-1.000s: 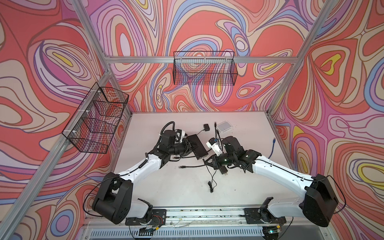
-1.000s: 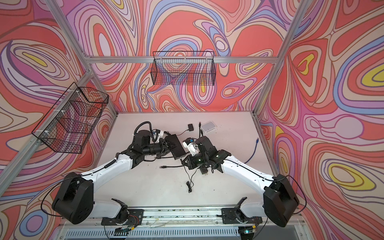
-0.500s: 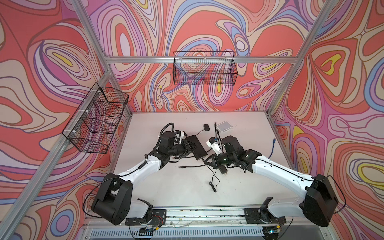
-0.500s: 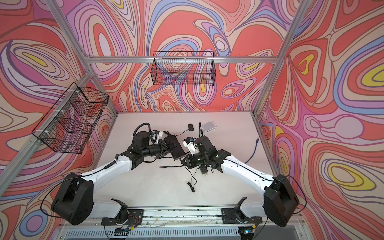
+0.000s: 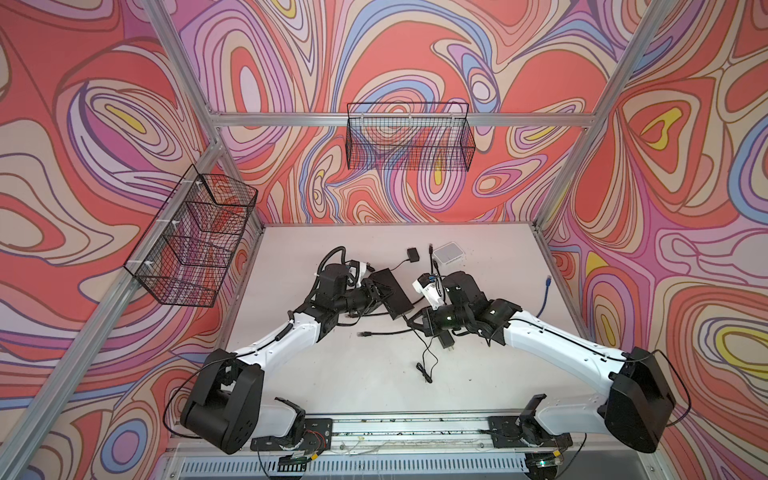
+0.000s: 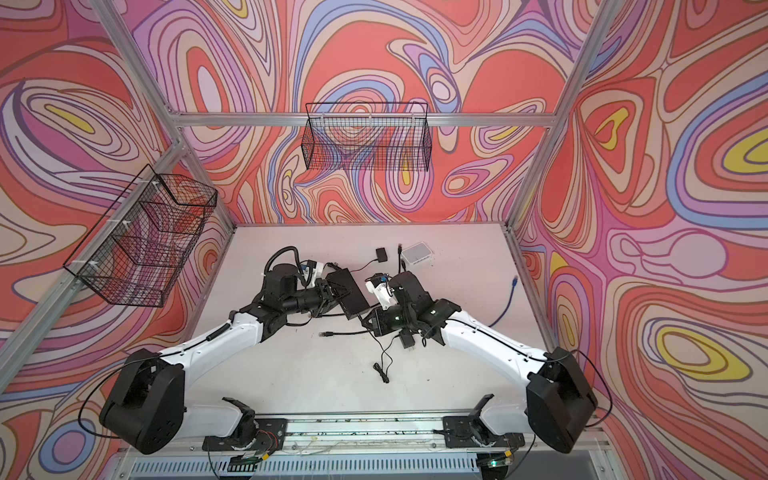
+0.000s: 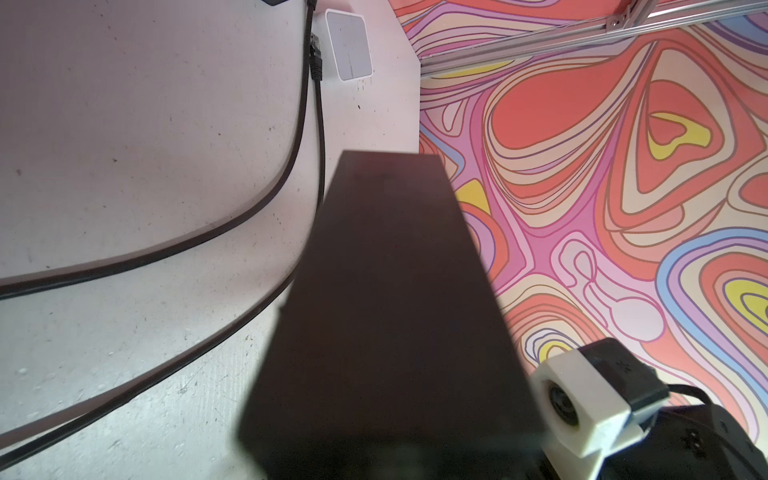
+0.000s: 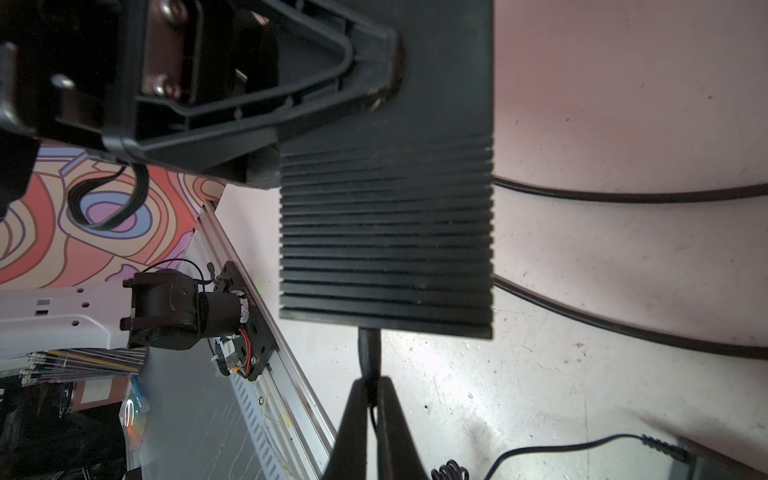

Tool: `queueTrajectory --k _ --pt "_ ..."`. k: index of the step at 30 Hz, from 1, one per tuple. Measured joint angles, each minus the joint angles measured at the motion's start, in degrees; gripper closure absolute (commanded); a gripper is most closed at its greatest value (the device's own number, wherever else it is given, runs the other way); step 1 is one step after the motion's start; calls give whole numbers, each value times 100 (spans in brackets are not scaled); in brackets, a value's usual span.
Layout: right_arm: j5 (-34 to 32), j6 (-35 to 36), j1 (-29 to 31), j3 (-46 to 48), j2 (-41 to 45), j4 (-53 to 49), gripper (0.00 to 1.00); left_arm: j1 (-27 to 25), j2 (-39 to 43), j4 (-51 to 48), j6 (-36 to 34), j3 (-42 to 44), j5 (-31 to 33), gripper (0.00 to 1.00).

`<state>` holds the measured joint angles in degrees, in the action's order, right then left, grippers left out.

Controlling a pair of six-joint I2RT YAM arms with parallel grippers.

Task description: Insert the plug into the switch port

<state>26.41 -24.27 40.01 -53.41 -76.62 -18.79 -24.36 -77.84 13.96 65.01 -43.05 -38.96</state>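
Note:
My left gripper point(image 5: 379, 289) is shut on the black switch point(image 5: 392, 294), a flat ribbed box held off the table; in both top views it sits mid-table point(image 6: 352, 296). In the right wrist view one of its fingers point(image 8: 291, 95) presses the switch's ribbed face point(image 8: 386, 232). The switch point(image 7: 386, 316) fills the left wrist view and hides those jaws. My right gripper point(image 8: 372, 399) is shut on the black plug point(image 8: 369, 351), whose front end meets the switch's end face. In a top view the right gripper point(image 5: 410, 322) is just right of the switch.
A white box point(image 5: 446, 253) and a small black adapter point(image 5: 412, 254) lie at the back. Another adapter point(image 5: 446, 340) trails a thin cable near my right wrist. A loose black network cable point(image 5: 365, 333) and a blue cable point(image 5: 544, 299) lie on the table. Wire baskets point(image 5: 409, 139) hang on the walls.
Almost nothing: the switch and the right gripper have crept slightly, and both grips are unchanged.

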Motion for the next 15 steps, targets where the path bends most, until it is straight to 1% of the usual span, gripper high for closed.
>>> queueTrajectory --k 11,15 --pt "-33 24 33 -15 0 44 100 -4 90 -105 -179 -2 0 92" --pt "-81 61 48 -79 0 -13 100 -9 90 -101 -199 -2 -37 94"
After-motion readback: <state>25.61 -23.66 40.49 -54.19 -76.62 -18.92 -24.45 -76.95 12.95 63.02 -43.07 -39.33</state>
